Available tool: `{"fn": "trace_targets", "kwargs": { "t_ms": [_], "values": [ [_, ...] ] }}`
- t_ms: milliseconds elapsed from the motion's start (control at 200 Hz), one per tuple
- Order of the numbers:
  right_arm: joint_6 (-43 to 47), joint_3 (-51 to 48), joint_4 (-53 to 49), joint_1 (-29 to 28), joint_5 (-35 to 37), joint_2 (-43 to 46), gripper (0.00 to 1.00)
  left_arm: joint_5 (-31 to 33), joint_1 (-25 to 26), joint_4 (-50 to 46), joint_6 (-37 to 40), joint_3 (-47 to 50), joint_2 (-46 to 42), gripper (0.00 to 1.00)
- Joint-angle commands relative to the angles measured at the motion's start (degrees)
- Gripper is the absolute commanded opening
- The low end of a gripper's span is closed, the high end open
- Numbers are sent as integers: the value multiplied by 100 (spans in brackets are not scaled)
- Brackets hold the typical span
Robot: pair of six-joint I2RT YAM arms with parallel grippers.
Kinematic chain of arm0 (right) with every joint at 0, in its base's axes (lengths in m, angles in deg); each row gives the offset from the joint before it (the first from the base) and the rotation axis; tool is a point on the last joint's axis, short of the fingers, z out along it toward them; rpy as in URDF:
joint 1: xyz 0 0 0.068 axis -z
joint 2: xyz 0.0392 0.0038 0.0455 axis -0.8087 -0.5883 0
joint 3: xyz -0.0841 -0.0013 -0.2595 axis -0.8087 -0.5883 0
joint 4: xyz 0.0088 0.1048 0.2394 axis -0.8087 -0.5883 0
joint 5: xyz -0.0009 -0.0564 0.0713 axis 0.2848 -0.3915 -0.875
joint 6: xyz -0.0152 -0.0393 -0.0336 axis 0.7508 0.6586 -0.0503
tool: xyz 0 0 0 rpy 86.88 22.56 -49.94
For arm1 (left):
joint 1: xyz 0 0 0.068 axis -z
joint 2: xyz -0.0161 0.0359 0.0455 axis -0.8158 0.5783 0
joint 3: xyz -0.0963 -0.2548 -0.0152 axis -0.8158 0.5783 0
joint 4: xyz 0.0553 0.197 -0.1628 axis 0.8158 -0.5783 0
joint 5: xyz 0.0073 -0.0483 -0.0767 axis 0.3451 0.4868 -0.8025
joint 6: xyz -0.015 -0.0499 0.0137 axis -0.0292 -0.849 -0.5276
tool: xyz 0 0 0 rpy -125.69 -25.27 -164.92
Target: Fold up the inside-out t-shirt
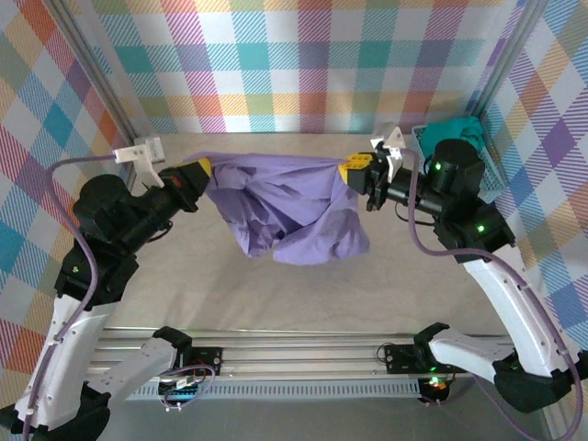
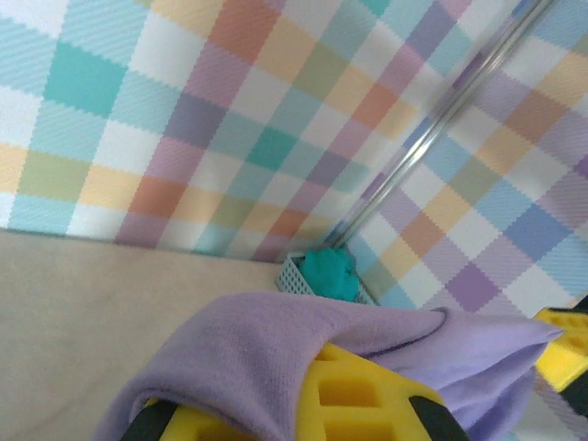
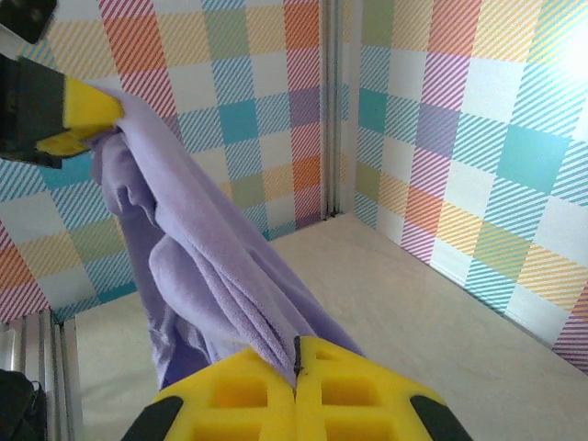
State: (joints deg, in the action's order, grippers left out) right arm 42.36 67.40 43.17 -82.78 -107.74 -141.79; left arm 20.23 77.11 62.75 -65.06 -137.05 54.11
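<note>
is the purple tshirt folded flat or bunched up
Bunched, not folded: the t-shirt hangs between the left hand and right hand, both shut on its top edge, the rest sagging crumpled.

This looks like a robotics lab test cell. Checked cloth walls (image 1: 303,64) hang on aluminium posts (image 3: 331,110) around a plain beige table (image 1: 276,294). Two robot arms (image 1: 119,220) are bolted to a metal rail (image 1: 303,354) at its near edge, with a purple cable (image 1: 78,161) looping off each.

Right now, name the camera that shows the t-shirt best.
Top external: the whole t-shirt spans between left hand and right hand. Left wrist view gives a close fold pinched at the hand; right wrist view, a bunched strip running to the left hand.
</note>
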Motion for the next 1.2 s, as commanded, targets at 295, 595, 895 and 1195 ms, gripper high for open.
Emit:
{"fn": "trace_targets", "kwargs": {
  "t_ms": [295,595,895,1195],
  "values": [
    [-477,1094,-882,1099,2323,-3054,4,592,-64,147,179,-616,2743,18],
    [-307,1377,-1296,1069,3075,-4322,44,1226,-287,-81,432,88,3395,65],
    [-289,-1376,-830,-464,2263,-3047,70,-66,-143,595,-155,2804,2838,72],
    [38,-1230,-30,-735,2728,-4075,69,1031,-326,1373,-334,2800,3635,71]
  ]
}}
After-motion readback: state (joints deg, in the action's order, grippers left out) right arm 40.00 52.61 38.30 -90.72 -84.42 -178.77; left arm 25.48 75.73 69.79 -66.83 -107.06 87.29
